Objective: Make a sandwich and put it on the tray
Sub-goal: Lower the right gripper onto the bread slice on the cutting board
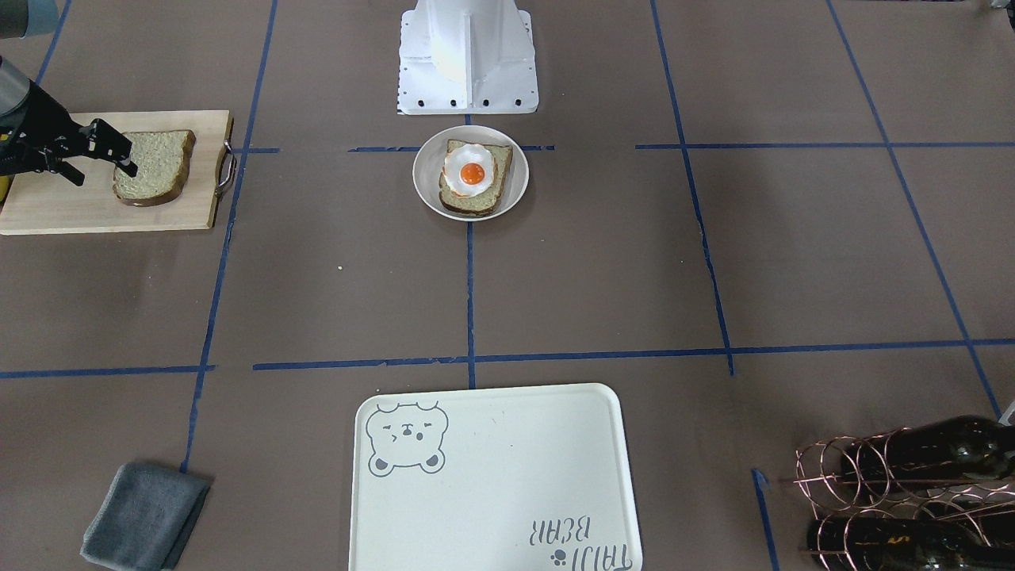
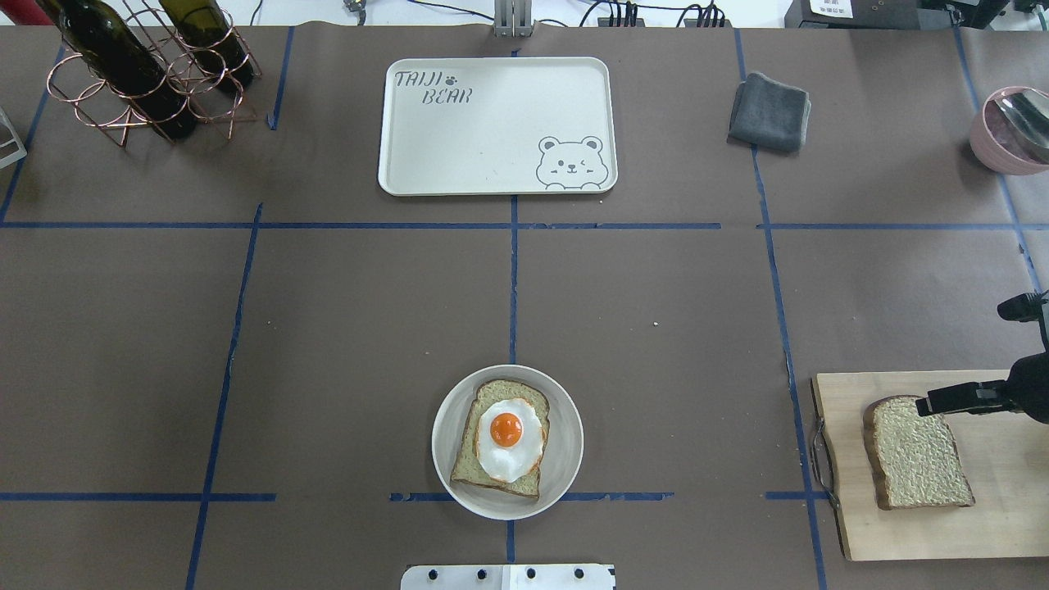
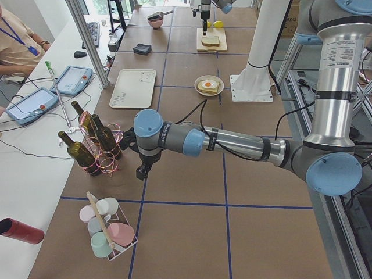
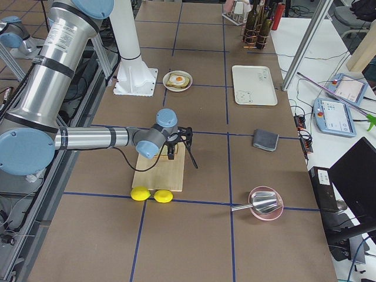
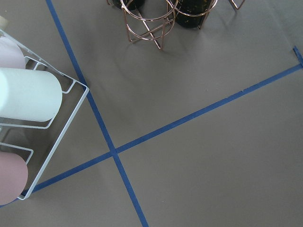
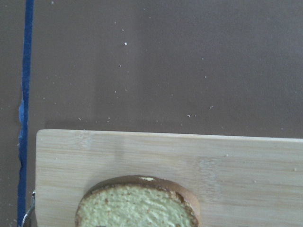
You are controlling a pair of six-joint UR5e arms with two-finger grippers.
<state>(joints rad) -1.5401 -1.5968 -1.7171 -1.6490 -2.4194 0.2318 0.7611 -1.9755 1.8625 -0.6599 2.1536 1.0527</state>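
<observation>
One bread slice (image 2: 918, 455) lies flat on the wooden cutting board (image 2: 1000, 508) at the table's right end; it also shows in the front view (image 1: 155, 166) and the right wrist view (image 6: 137, 203). My right gripper (image 1: 105, 174) hovers over its far edge, open and empty. The other bread slice (image 2: 475, 471) lies on the round white plate (image 2: 565, 442) near the robot base, with the fried egg (image 2: 508, 434) on top. The bear tray (image 2: 492, 131) lies far across the table. My left gripper (image 3: 141, 173) hangs near the bottle rack; it is open.
A copper rack with wine bottles (image 2: 139, 74) stands at the far left. A folded grey cloth (image 2: 769, 111) lies right of the tray. A pink bowl with a spoon (image 2: 1008, 131) is at the far right. Two lemons (image 4: 151, 194) lie by the board. A wire cup rack (image 5: 28, 94) is below my left wrist.
</observation>
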